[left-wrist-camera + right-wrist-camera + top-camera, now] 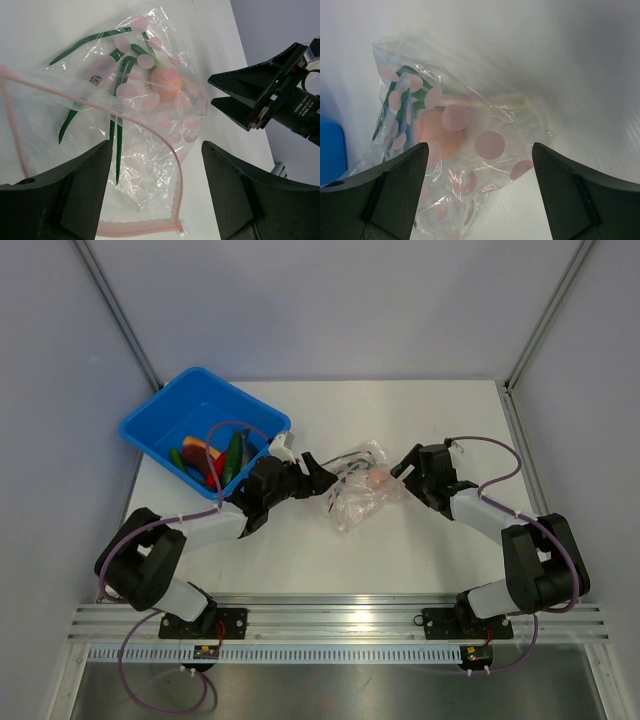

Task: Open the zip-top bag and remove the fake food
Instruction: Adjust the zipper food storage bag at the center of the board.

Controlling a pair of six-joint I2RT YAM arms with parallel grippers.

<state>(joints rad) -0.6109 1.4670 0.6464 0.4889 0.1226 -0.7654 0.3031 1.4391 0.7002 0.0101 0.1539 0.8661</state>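
Zip-top bag (356, 492) location: clear crinkly plastic pouch printed with pink dots, lying crumpled on the white table (420, 560) between the two claws, apart from the blue plastic bin (160, 425).
Left claw (156, 147) state: released; its fingers stood wide with the bag's mouth end between them and nothing clamped.
Right claw (479, 150) state: released; its fingers were spread to either side of the bag's closed end and gripped nothing.
Fake food inside: one pinkish-orange egg-like ball (167, 84) sat near the closed end, with a green onion beside it.
Fake food outside: a green vegetable (233, 452) and an orange-tan piece (197, 447) lay in the bin; the other pieces there were too small to tell.
Risk 1: with neither claw holding the bag, a reach into the mouth would likely push the light bag across the table.
Risk 2: a pinch through the film could trap plastic with the ball and drag the bag along.
Risk 3: tipping the bag could send the round ball rolling toward the table edge.
Risk 4: slack film could fold over and close the mouth.
Bag appearance: thin, glossy and heavily creased; the pinkish zip strip (145, 232) ran in a loose arc and along the near edge, so the mouth was judged open.
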